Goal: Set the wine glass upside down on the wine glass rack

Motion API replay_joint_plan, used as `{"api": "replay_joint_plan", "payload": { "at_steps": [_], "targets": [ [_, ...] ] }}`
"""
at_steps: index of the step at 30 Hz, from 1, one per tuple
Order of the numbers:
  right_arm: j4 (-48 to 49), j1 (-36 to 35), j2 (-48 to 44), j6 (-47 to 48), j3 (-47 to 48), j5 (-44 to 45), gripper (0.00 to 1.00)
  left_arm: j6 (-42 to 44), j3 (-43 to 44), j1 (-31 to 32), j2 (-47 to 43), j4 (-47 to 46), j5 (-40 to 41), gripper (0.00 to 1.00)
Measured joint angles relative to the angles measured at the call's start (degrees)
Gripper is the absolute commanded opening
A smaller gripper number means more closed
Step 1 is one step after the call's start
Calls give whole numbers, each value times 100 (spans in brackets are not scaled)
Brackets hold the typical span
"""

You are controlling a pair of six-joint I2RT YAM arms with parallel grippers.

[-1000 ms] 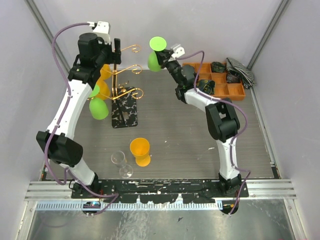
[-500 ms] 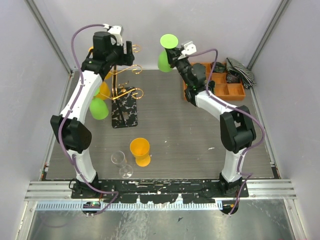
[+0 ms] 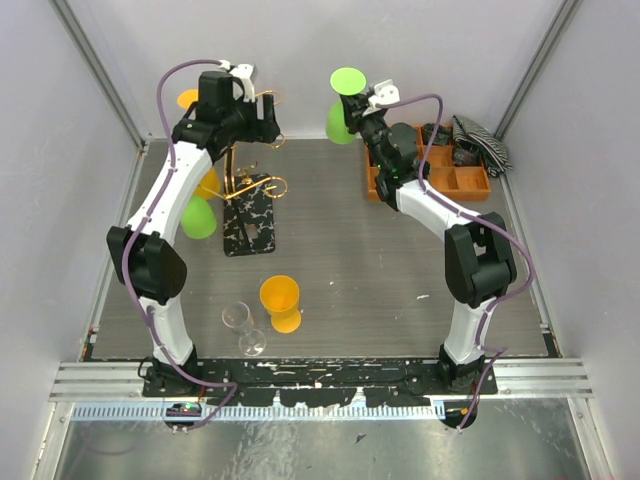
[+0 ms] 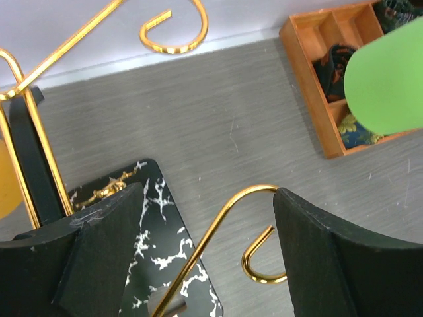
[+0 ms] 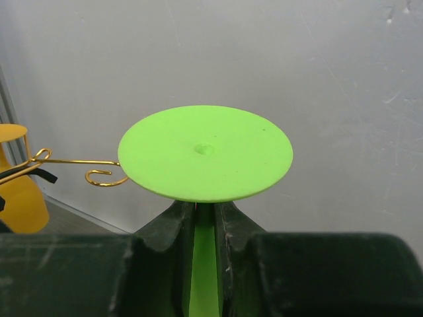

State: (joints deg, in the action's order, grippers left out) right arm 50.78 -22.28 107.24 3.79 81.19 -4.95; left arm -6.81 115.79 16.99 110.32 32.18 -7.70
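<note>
The right tool (image 5: 206,218) was pinched narrow on the stem of the green wine glass (image 5: 205,152). The foot faced up and the bowl hung below, so it was already flipped the way it has to hang. Gripping the stem just under the foot made sense to me: the foot stays free to slide over a wire arm.

From the top view, that green wine glass (image 3: 340,122) was up in the air at the back of the table (image 3: 350,250). It was near the orange tray (image 3: 440,180), off to the right of the wine glass rack (image 3: 250,220) and not touching it.

The left tool (image 4: 205,244) had its jaws spread wide, one on each side of a gold arm (image 4: 218,224) with its scroll end between them. I couldn't see either pad touching the wire. My guess is it was there to steady the rack, since a thin wire stand would probably wobble when a glass gets pushed on.

The rack's left side already held an orange glass (image 3: 207,182) and a second green glass (image 3: 198,216), both bowl-down. That probably explains aiming for the free right-hand arms.

An orange glass on the table (image 3: 280,300) and a clear glass (image 3: 243,328) sat near the front, well apart from the rack.
</note>
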Motion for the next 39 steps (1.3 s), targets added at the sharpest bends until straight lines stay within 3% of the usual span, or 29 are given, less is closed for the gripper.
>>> {"api": "replay_joint_plan", "payload": {
  "at_steps": [20, 39],
  "targets": [
    [-280, 2, 0, -7, 0, 127, 1, -227, -1209, -44, -1099, 11, -280, 86],
    [-424, 2, 0, -70, 0, 131, 1, -133, -1368, -72, -1222, -46, -433, 87]
  ]
}}
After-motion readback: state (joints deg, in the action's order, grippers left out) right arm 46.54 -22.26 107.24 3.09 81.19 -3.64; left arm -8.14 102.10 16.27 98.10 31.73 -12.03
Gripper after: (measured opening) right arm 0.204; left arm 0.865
